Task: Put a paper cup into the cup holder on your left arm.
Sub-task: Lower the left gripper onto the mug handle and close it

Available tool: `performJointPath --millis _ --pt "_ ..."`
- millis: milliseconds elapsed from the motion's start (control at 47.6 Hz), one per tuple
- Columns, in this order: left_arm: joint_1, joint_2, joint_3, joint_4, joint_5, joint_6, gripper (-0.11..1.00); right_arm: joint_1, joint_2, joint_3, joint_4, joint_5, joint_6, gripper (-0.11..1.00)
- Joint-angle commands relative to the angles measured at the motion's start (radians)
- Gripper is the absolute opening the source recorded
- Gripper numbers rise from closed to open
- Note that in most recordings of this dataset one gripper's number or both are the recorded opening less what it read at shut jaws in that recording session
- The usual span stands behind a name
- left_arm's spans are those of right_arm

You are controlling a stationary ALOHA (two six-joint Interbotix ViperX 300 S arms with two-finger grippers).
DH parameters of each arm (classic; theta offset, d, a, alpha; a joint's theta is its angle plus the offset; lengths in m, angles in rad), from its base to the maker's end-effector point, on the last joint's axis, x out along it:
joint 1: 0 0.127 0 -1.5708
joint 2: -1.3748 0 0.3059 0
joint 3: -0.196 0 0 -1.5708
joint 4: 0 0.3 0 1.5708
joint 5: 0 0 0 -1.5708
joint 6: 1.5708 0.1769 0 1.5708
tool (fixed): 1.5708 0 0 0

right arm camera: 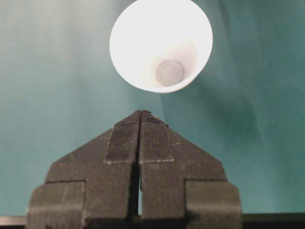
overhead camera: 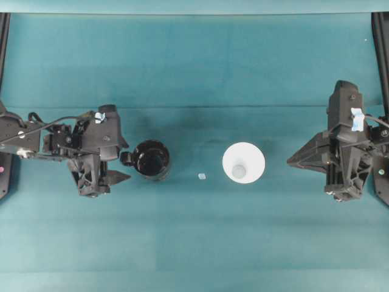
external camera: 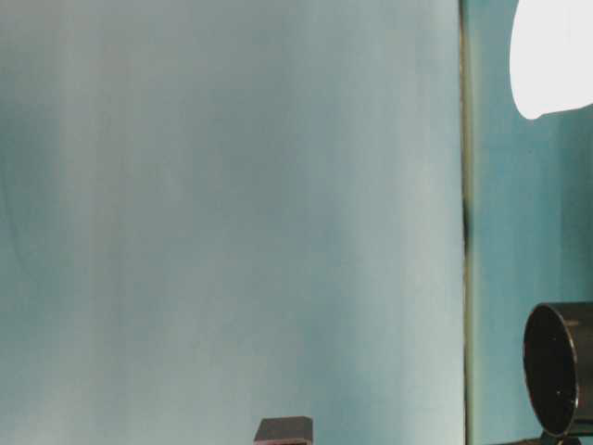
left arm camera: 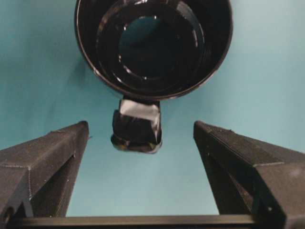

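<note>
The white paper cup (overhead camera: 244, 162) stands upright, mouth up, right of the table's middle. The glossy black cup holder (overhead camera: 152, 159) stands left of middle, its stubby tab (left arm camera: 137, 125) pointing left toward my left gripper (overhead camera: 127, 160). That gripper (left arm camera: 140, 126) is open wide. Its fingertips (left arm camera: 81, 131) flank the tab without touching it. My right gripper (overhead camera: 289, 163) is shut and empty, its tip a short way right of the cup. In the right wrist view the cup (right arm camera: 161, 45) sits just beyond the closed tips (right arm camera: 141, 113).
A tiny pale scrap (overhead camera: 202, 176) lies on the teal cloth between holder and cup. In the table-level view the cup (external camera: 554, 56) and the holder (external camera: 561, 366) show at the right edge. Black frame rails run down both table sides.
</note>
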Motion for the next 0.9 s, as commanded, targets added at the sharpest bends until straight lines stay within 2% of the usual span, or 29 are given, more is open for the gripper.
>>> performJointPath --millis 0,147,672,798,883 --pt "0.008 0.0 -0.02 0.002 -0.006 0.034 0.96 -0.005 -0.003 -0.021 0.0 -0.005 0.011 -0.04" --pt "0.009 -0.003 -0.028 0.003 0.005 0.067 0.95 -0.005 -0.003 -0.021 -0.002 -0.005 0.011 -0.04" --pt "0.012 -0.014 -0.028 0.003 0.005 0.074 0.88 -0.008 -0.003 -0.018 -0.002 -0.005 0.009 -0.04" --pt "0.012 -0.018 -0.023 0.003 0.005 0.074 0.77 -0.008 -0.003 -0.018 -0.002 -0.005 0.009 -0.04" --pt "0.012 -0.02 -0.021 0.003 0.006 0.075 0.61 -0.008 -0.005 -0.018 -0.002 -0.005 0.009 -0.04"
